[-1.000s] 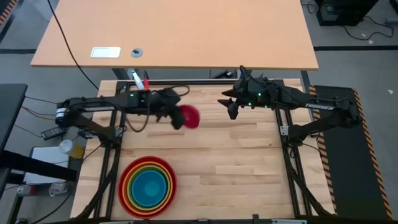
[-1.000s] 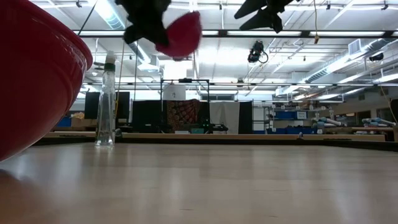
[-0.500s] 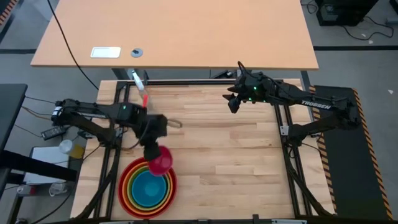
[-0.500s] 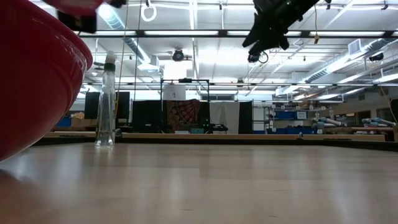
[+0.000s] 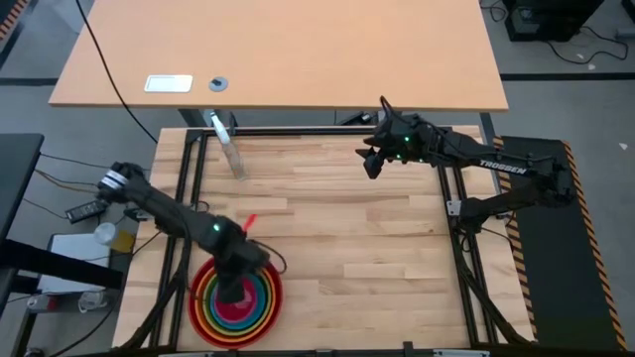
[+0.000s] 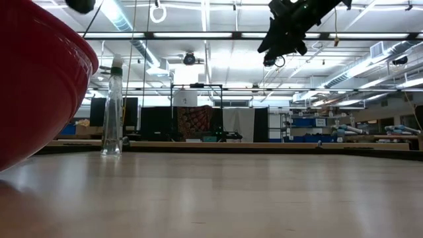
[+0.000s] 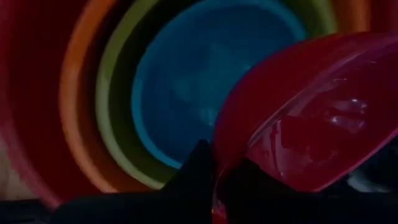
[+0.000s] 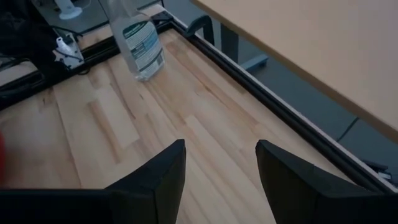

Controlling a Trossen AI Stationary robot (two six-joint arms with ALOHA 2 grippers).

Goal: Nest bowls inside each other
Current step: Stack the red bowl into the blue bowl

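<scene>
A stack of nested bowls (image 5: 203, 317) stands at the table's near left: red outermost, then orange and green, with a blue bowl (image 7: 180, 93) innermost. The red outer wall fills the left of the low view (image 6: 33, 86). My left gripper (image 5: 233, 290) points steeply down over the stack, shut on a small red bowl (image 7: 311, 112) that hangs over the blue one. My right gripper (image 5: 369, 164) is open and high above the table's far right, with nothing between its fingers (image 8: 221, 180). My left gripper holds the small red bowl by its rim (image 7: 216, 186), pinched between the two fingers, apparently one on the inner wall and one on the outer. The fingers come from above, slanting down. The bowl is tilted inside the stack's opening; whether it touches the blue bowl, I cannot tell.
A clear spray bottle (image 5: 230, 149) stands upright near the table's far left edge, also in the right wrist view (image 8: 140, 43). A bare wooden tabletop (image 5: 377, 248) spreads over the middle and right. A larger desk (image 5: 298, 59) lies beyond the far edge.
My left gripper has swung from the table's far middle toward the near left, come down and tipped to point steeply down, carrying the small red bowl. The bowl now hangs over the stacked bowls. The left gripper has left the low view.
</scene>
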